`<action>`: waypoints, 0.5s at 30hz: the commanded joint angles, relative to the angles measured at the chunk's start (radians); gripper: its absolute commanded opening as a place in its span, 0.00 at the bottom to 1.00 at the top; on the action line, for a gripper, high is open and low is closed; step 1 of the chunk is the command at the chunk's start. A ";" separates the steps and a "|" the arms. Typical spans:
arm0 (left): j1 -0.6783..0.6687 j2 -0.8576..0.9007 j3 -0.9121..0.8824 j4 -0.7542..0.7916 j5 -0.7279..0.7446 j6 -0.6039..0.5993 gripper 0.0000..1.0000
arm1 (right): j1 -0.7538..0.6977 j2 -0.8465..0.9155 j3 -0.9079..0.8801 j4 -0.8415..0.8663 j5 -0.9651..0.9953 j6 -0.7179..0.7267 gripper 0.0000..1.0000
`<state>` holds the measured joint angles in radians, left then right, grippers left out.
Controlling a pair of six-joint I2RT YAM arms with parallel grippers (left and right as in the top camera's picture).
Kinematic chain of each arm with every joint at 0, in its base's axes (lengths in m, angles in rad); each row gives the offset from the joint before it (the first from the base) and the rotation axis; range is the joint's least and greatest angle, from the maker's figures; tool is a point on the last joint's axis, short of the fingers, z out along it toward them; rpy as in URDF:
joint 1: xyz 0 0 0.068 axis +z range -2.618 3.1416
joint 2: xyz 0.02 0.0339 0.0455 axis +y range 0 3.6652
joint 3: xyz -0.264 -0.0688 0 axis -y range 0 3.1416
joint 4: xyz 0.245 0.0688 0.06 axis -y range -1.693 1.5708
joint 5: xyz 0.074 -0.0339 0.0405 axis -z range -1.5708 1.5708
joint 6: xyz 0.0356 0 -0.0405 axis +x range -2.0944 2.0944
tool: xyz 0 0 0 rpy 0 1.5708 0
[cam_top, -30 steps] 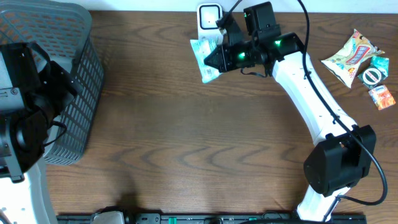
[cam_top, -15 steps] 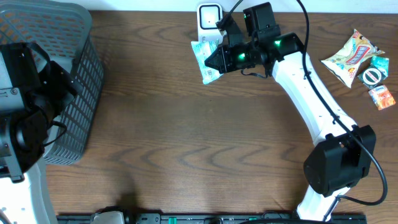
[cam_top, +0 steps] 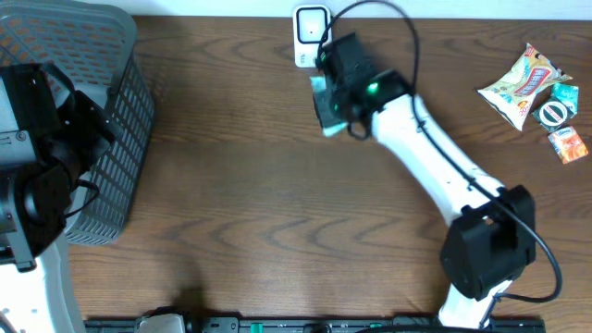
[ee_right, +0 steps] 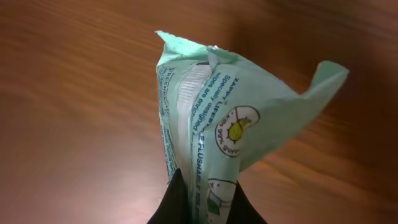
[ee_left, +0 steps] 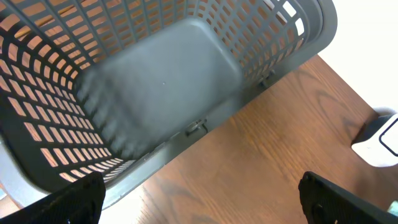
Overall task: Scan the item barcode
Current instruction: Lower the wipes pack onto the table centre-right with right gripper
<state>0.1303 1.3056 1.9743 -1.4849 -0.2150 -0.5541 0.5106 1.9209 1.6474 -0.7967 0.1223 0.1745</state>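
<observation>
The item is a pale green packet (ee_right: pixel 230 118) with blue print. My right gripper (ee_right: pixel 205 199) is shut on its lower end, and the packet hangs over bare wood. From overhead the green packet (cam_top: pixel 324 104) shows just below the white scanner (cam_top: pixel 312 23) at the table's back edge, with the right gripper (cam_top: pixel 338 79) partly covering it. No barcode shows in any view. My left gripper (ee_left: pixel 208 208) stands open with nothing between its fingers, at the near rim of the grey basket (ee_left: pixel 161 81).
The grey basket (cam_top: pixel 83 55) fills the table's left end, with the left arm (cam_top: pixel 37 176) beside it. A yellow snack bag (cam_top: pixel 520 85), a round teal item (cam_top: pixel 555 112) and an orange packet (cam_top: pixel 568 144) lie at the far right.
The right gripper has come down and turned with the packet. The packet lay spread out to the gripper's left and now sits tucked under it, below the scanner. The left arm has not moved.
</observation>
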 commanded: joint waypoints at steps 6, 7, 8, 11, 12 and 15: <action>0.005 0.001 0.007 -0.003 -0.003 -0.009 0.98 | 0.037 -0.021 -0.280 0.139 0.531 0.003 0.03; 0.005 0.001 0.007 -0.003 -0.003 -0.009 0.98 | 0.036 -0.021 -0.300 0.153 0.531 0.003 0.03; 0.005 0.001 0.007 -0.003 -0.003 -0.009 0.98 | 0.034 -0.021 -0.319 0.165 0.530 0.003 0.03; 0.005 0.001 0.007 -0.003 -0.003 -0.009 0.98 | 0.034 -0.021 -0.368 0.205 0.526 0.004 0.02; 0.005 0.001 0.007 -0.003 -0.003 -0.009 0.98 | 0.033 -0.021 -0.389 0.241 0.526 0.004 0.03; 0.005 0.001 0.007 -0.003 -0.003 -0.009 0.98 | 0.032 -0.021 -0.460 0.333 0.527 -0.020 0.13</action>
<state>0.1303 1.3056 1.9743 -1.4853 -0.2150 -0.5541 0.5434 1.9213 1.2354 -0.4961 0.5976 0.1719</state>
